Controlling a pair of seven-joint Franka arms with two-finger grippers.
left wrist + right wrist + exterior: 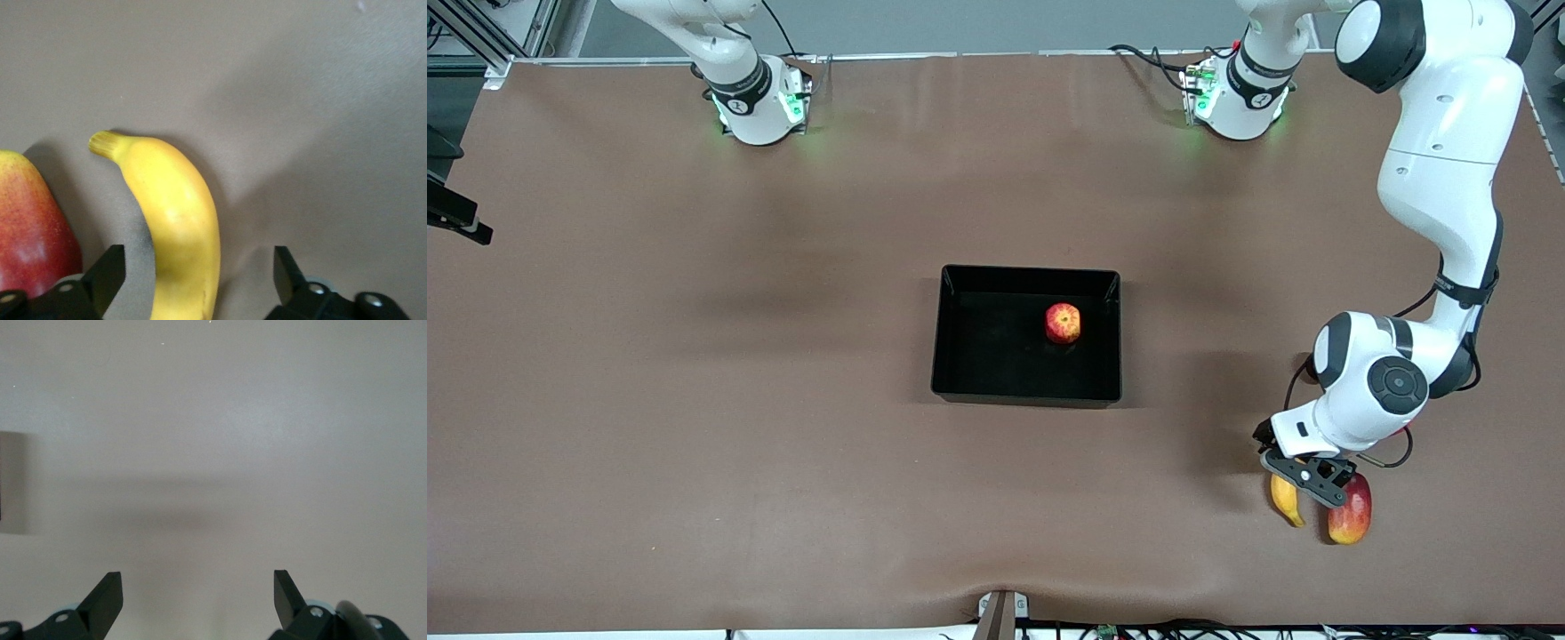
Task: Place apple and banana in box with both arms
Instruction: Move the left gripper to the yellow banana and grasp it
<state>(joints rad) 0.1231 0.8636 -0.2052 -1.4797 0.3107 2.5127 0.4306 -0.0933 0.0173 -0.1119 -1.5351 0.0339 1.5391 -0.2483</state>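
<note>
Already the apple (1063,323) sits in the box (960,356); the banana (1286,500) lies at four o'clock from it, beside a mango (1352,514). Left gripper (1303,476) hangs spread astride the banana, needing descent and closing. Right gripper (198,600) waits, spread wide
</note>
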